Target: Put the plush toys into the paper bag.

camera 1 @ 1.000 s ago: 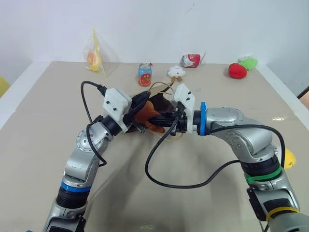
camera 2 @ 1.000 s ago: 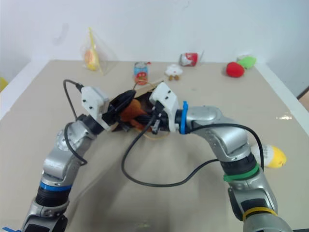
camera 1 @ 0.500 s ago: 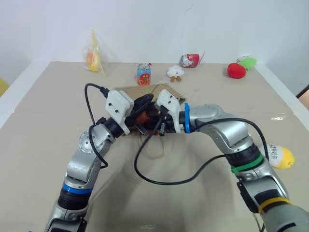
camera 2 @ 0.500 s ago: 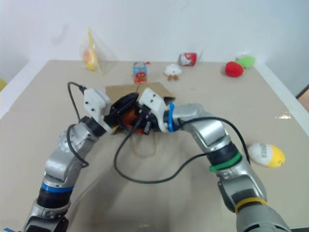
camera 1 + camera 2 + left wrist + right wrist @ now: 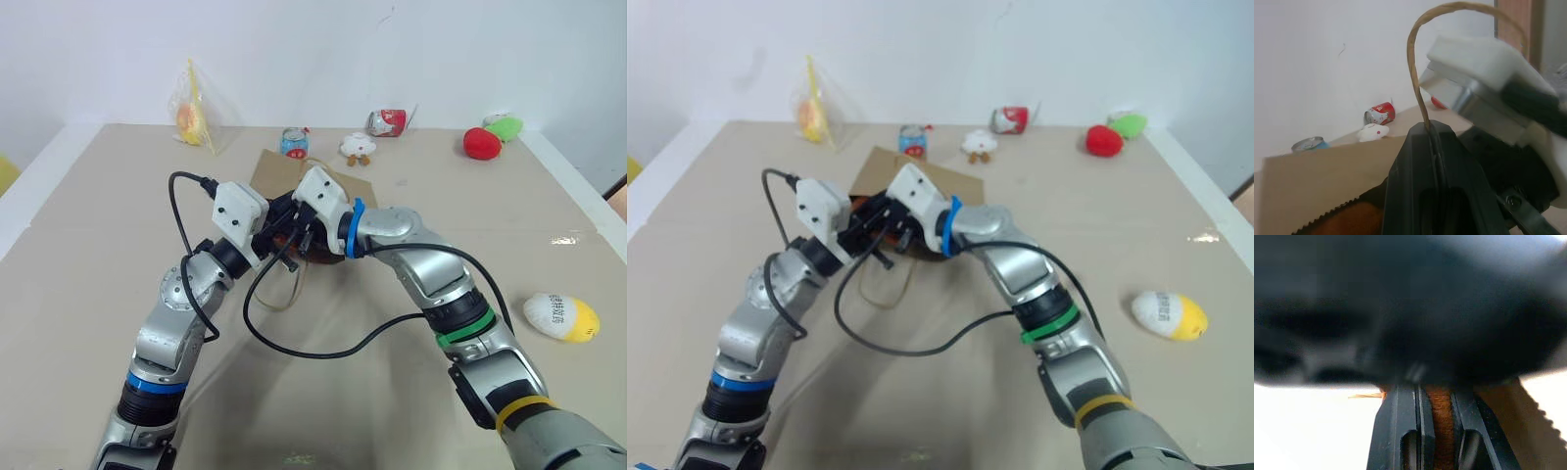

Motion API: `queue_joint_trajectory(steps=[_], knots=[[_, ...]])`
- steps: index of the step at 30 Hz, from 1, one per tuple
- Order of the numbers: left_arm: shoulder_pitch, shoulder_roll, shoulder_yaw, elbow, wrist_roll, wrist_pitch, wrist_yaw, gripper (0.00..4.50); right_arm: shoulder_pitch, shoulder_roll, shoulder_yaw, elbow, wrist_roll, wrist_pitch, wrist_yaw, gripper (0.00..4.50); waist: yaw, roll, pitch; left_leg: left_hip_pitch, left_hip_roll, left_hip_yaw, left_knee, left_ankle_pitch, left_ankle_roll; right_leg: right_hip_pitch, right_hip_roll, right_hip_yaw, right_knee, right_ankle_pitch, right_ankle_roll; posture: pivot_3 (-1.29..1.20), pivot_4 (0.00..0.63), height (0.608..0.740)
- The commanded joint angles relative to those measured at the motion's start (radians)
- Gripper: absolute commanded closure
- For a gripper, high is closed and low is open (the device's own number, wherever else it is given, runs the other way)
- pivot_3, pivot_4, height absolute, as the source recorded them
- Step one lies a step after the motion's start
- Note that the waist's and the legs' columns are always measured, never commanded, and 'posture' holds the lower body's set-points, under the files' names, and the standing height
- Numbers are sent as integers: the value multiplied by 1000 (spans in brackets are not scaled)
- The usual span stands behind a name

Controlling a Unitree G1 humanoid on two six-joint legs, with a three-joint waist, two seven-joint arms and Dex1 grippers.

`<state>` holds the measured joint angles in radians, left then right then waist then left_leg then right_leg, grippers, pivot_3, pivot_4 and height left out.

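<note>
A: What do the task's things look like?

B: The bag [image 5: 277, 172] is plain brown kraft paper with a sawtooth top edge, and it sits mid-table behind the 2 grippers. 1 tan twisted handle [image 5: 1418, 63] rises in an arch from the left gripper [image 5: 1434, 147], whose black fingers are pressed together on it. A second loop [image 5: 286, 284] droops onto the table below the wrists.

A: And the toys?

B: The egg toy [image 5: 559, 316] is white with a yellow end and printed text. It lies alone on the table, well apart from the bag, on the robot's right. The orange toy [image 5: 1441, 426] is fuzzy and orange-brown. The right gripper [image 5: 1436, 431] has its fingers clamped on it, at the bag's mouth.

A: What is hard to make out?

B: Most of the orange toy. The head views give just a sliver [image 5: 294, 241] between the grippers, so its shape is not clear. I cannot tell how far into the bag it sits. A dark blurred mass covers the upper part of the right wrist view. The bag's lower part is hidden behind the wrists.
</note>
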<state>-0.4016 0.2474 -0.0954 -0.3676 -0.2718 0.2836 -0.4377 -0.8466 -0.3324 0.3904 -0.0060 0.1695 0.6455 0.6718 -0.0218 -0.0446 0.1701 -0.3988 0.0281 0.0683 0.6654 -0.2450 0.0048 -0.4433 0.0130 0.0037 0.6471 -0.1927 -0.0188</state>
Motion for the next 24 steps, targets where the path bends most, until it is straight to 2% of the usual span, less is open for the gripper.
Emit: queue_joint_trajectory(steps=[1,8,13,19,24], knots=[[-31,8,21,-24,-1,-12,1,4500,8,-21,20,-19,-54,-43,18,4389,0,0,0,0,0,0,0,0,0,0,0,0,0,0,0,0,150,740],[-53,17,31,7,26,-22,8,4500,11,-70,21,-70,-93,-65,57,4389,1,0,0,0,0,0,0,0,0,0,0,0,0,0,0,0,150,740],[-55,21,37,11,52,-19,25,4500,18,-86,-30,-112,-93,-41,40,4389,-1,0,0,0,0,-1,0,0,0,0,0,0,0,0,0,0,150,740],[-36,9,13,-28,54,2,32,4500,34,-47,-115,-141,-60,25,-19,4389,0,0,0,0,0,0,0,0,0,0,0,0,0,0,0,0,150,740],[-31,-3,-3,-63,44,21,34,4500,37,-17,-122,-114,-80,15,-61,4389,0,0,0,0,0,0,0,0,0,0,0,0,0,0,0,0,150,740]])
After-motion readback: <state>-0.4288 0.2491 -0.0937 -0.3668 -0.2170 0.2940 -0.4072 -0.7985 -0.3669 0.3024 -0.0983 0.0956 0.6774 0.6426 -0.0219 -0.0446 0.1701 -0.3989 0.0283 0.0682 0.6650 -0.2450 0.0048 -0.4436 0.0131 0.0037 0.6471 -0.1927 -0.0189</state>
